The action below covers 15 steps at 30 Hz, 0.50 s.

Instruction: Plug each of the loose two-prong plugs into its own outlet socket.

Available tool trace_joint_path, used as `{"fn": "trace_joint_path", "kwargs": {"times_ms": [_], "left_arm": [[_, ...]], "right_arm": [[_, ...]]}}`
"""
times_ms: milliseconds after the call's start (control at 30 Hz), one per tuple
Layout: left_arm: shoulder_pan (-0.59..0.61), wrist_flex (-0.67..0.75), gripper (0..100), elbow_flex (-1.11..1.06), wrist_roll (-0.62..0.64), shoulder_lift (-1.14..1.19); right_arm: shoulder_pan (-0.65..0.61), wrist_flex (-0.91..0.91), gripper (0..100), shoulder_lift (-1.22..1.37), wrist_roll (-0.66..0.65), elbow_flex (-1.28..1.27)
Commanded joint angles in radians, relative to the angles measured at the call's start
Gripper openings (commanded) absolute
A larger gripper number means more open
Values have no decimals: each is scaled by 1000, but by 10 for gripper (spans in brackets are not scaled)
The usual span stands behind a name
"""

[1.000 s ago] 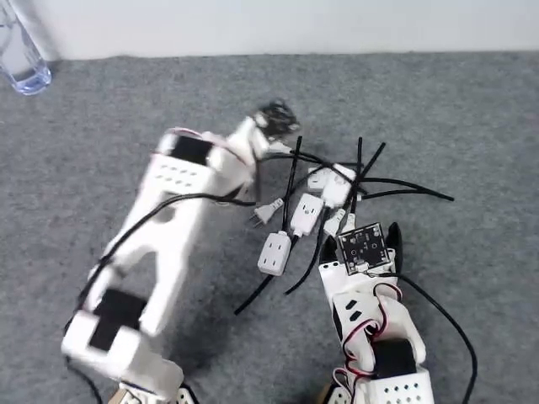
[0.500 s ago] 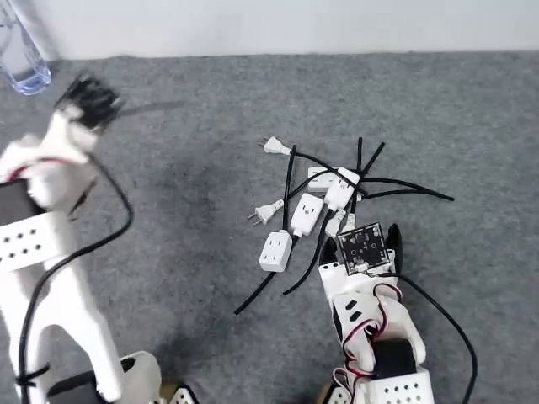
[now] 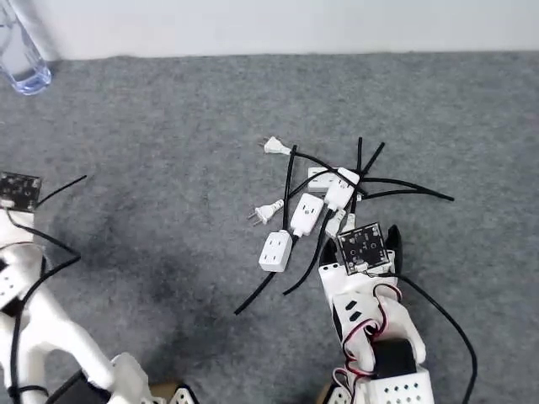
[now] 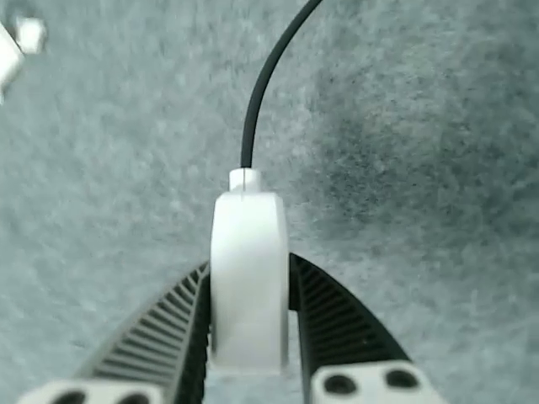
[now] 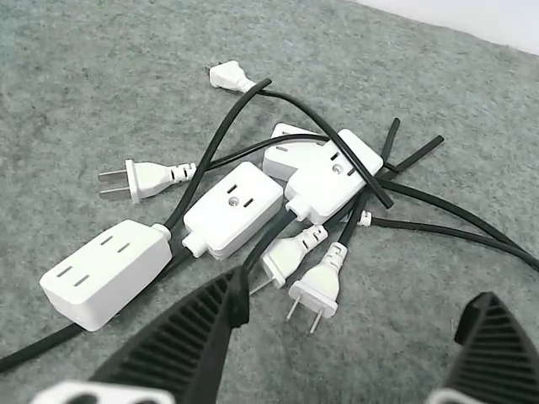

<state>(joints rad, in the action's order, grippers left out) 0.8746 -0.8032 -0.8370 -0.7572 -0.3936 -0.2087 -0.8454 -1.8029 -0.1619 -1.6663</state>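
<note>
A: What was moved in the high view?
B: The left arm (image 3: 29, 311) was swung from the middle of the frame out to its left edge, and a white cord end (image 4: 247, 244) was carried along in the left gripper (image 4: 248, 276).
A: Was anything uncovered?
B: The topmost plug (image 3: 274, 147), previously partly covered.

A grey felt-like covering (image 3: 168, 109) is lying flat across the table, its nap showing mottled. A plain white wall (image 3: 295, 25) is running along the far edge. In the right wrist view a pale band (image 5: 472, 17) is crossing one corner beyond the covering. A clear vessel (image 3: 21, 59) is standing at the far left corner, partly cut off by the frame. Light is falling evenly and diffusely. A soft shadow (image 3: 109, 244) is darkening the covering toward the left side.
</note>
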Motion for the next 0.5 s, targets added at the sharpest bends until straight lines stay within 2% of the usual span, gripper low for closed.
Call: {"fn": "trace_joint_path", "kwargs": {"times_ms": [0,267,467], "left_arm": [[-20,98,13,-54,66,-32],[-66,149,20,-125,68,-37],[-63,141,129,-128,68,-37]], "right_arm": [[-5,-2,379,4,-9,-17],[-5,-2,379,4,-9,-17],[-5,-2,379,2,-9,-17]]}}
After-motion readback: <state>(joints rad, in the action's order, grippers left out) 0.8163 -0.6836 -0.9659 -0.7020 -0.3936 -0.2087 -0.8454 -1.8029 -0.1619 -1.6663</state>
